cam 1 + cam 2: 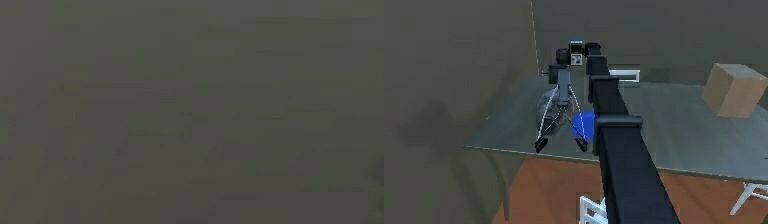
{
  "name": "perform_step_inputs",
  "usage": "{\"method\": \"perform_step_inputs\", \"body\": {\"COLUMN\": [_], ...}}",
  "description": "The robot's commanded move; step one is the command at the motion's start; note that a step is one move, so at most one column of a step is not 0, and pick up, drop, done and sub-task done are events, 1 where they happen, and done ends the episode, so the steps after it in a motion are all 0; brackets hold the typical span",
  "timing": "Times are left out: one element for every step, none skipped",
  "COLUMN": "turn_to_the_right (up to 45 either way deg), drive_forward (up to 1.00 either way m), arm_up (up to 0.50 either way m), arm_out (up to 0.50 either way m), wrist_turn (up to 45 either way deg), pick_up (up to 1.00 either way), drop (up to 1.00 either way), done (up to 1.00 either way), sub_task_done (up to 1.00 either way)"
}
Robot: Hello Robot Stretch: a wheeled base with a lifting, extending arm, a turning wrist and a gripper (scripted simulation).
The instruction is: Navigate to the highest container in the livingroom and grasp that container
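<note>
In the forward view there is a plain dark grey-green wall (192, 112) right in front of the robot. In the arm side view, there are parts of a white chair (592, 210) at the bottom edge, standing on a brown wooden floor (544, 195). From the same bottom edge the dark arm (619, 150) rises and reaches out over a glass table (674, 140), whose near edge runs across the middle of the scene. At the far end of the arm, on its left, the gripper (560, 142) hangs with its two thin fingers pointing down toward the tabletop. Just beside the right finger is a small blue object (585, 124), rounded and too small to name with certainty; it is at the near left part of the table. I cannot tell if it touches the fingers or rests on the glass, so I cannot tell whether the gripper holds anything, and the state of the fingers also cannot be told. Farther away, on the far right part of the table and well apart from the gripper, stands a brown box (734, 90). Behind the table is a dark grey wall (464, 60).
</note>
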Motion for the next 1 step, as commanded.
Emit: {"method": "perform_step_inputs", "body": {"turn_to_the_right": [0.0], "drive_forward": [0.0], "arm_up": [0.0], "arm_out": [0.0], "wrist_turn": [45.0], "pick_up": [0.0], "drop": [0.0], "done": [0.0], "sub_task_done": [0.0]}}
